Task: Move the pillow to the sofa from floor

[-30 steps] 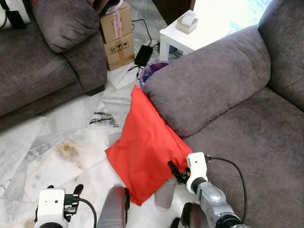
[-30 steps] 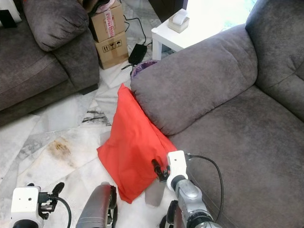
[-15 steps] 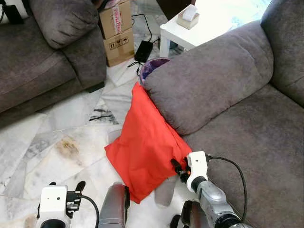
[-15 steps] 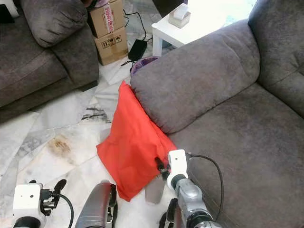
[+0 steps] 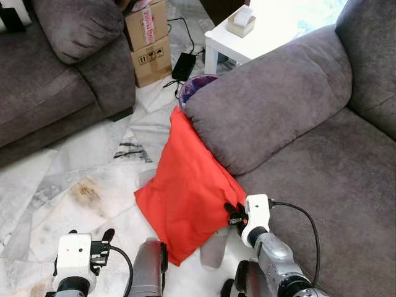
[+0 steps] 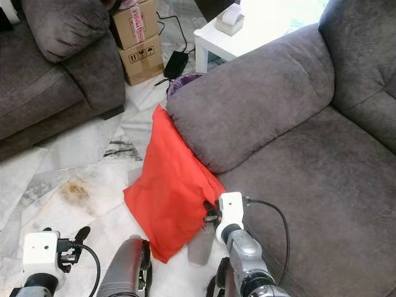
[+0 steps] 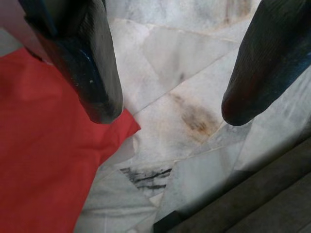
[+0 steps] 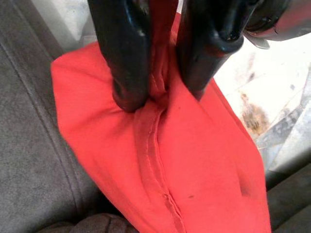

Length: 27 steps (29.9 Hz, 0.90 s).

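Right gripper (image 8: 155, 94): clamped on the seam of the red pillow (image 5: 185, 192).
Left gripper (image 7: 165, 109): fingers apart, idle.
Lift: raise the pillow above the sofa (image 5: 322, 167) seat edge before you swing it.

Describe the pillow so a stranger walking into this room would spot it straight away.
Start at the big grey sofa on the robot's right and find its padded armrest. The pillow leans against the side of that armrest, its lower end on the marble floor. It is the one bright red thing among grey cushions and pale tiles, and the right gripper has its fingers pinched on the seam.
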Available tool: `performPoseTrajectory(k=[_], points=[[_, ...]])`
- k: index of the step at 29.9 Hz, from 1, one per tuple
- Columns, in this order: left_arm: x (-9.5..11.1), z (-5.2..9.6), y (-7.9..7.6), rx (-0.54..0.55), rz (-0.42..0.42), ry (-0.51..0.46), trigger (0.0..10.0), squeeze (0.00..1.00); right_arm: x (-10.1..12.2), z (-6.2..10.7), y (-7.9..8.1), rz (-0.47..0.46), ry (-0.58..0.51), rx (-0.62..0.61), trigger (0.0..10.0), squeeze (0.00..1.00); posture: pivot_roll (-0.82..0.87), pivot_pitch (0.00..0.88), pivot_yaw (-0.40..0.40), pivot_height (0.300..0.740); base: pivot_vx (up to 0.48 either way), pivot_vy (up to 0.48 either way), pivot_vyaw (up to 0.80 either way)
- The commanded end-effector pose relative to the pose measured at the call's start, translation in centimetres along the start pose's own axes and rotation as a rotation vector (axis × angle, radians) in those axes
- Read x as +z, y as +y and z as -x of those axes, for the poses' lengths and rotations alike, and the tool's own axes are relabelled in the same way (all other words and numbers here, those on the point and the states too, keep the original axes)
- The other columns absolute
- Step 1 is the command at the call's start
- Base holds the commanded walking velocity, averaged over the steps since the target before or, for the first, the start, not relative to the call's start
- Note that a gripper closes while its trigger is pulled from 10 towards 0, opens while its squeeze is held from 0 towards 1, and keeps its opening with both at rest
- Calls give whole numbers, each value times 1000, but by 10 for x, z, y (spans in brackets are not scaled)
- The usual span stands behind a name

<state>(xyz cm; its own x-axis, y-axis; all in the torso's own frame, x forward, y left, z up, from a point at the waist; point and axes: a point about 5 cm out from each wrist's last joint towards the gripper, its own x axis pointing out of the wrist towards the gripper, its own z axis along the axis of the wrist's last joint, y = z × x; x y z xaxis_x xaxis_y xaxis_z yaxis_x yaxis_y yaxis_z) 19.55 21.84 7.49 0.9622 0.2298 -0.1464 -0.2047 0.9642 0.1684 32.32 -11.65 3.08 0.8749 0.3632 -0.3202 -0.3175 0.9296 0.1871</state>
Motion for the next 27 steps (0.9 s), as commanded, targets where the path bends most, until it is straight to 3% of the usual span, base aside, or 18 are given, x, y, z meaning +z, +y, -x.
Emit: performPoseTrajectory(k=[1,12,27], points=[[-13,4,0,13,-2,56,10000,0,-10,1,7,-34,24,30,0,0,323,340,-36,632,0,0,0],[-15,-15,-8,15,45,37,10000,0,-14,0,23,-106,-10,119,0,0,294,261,-56,632,0,0,0],[-12,-44,-9,22,67,-6,10000,0,-20,11,16,-129,-54,182,0,0,245,162,-73,632,0,0,0]])
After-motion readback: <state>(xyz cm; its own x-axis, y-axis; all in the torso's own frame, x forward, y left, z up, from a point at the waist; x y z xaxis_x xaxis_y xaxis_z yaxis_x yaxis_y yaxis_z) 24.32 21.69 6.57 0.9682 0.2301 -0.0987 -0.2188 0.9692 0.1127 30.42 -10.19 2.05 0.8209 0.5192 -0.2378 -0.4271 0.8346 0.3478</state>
